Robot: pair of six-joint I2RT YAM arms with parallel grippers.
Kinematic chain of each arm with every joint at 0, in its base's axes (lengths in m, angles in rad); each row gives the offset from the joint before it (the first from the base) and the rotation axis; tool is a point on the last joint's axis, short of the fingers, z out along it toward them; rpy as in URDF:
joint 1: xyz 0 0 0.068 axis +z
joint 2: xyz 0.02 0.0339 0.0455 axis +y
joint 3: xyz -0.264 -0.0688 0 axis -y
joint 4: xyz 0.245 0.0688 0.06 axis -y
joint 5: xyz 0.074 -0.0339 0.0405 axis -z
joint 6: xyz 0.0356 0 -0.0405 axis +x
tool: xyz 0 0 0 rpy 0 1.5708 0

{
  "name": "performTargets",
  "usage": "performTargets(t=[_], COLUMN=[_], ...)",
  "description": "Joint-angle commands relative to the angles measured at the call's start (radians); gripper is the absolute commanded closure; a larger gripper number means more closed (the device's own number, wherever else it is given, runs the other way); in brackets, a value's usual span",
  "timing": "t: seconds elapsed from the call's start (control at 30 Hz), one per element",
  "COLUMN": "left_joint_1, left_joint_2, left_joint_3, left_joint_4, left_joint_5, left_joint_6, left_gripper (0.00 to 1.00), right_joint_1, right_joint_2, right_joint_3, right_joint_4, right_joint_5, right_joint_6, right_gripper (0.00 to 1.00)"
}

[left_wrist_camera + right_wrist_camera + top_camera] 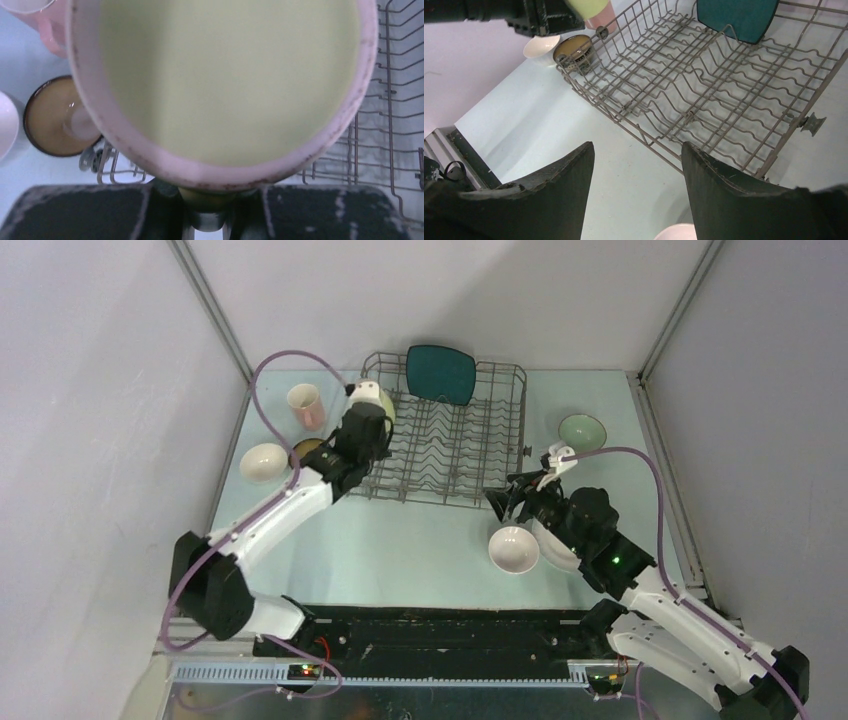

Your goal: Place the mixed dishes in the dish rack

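1. the yellow-green mug (225, 75) is glazed ceramic: stiff, smooth and likely slippery, and it would probably chip if knocked on wire. it looks moderately heavy. the inside is matte green and the rim pale and speckled.
2. it hangs over the left edge of the dish rack (455, 455), toward the far corner.
3. the left gripper (207, 197) is pinching the mug low on one side. i cannot tell whether it has the handle or the wall; the handle would be the surer hold.
4. the rack is thin, rigid grey-brown wire with upright tines. a teal square plate (440, 373) stands on edge at its far side.
5. left of the rack, a pink cup (305, 405), a dark brown bowl (55, 117) and a white bowl (264, 462) sit on the table.
6. the right gripper (636, 150) is spread and empty near the rack's near-right corner.
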Motion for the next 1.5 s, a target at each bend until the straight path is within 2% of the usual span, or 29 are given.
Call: performTargets(t=[0.0,0.13,0.3,0.5,1.17,1.27,1.47], left_joint_1=[0.053,0.093,0.12,0.186,0.204,0.21,0.217], left_joint_2=[0.104,0.182,0.302,0.448,0.624,0.674,0.755], left_joint_3=[0.16,0.189,0.287,0.413,0.532,0.609,0.722], left_joint_4=[0.045,0.091,0.115,0.062,0.117,0.062,0.008], left_joint_5=[0.041,0.065,0.005,0.113,0.115,0.143,0.107], left_joint_6=[0.073,0.109,0.186,0.194,0.343,0.368,0.364], left_gripper=[1.0,1.0,1.0,1.0,1.0,1.0,1.0], right_joint_1=[-0.004,-0.007,-0.013,-0.022,-0.059,-0.066,-0.075], right_joint_2=[0.0,0.018,0.022,0.019,0.071,0.083,0.103], right_joint_3=[-0.001,-0.001,-0.001,-0.002,-0.002,-0.001,-0.001], right_joint_4=[0.002,0.0,-0.004,-0.007,0.031,0.045,0.055], right_joint_5=[0.027,0.012,0.014,0.015,-0.058,-0.079,-0.106], right_joint_6=[-0.003,0.002,-0.002,-0.005,0.005,0.009,0.016], right_gripper=[0.32,0.33,0.32,0.32,0.33,0.33,0.33])
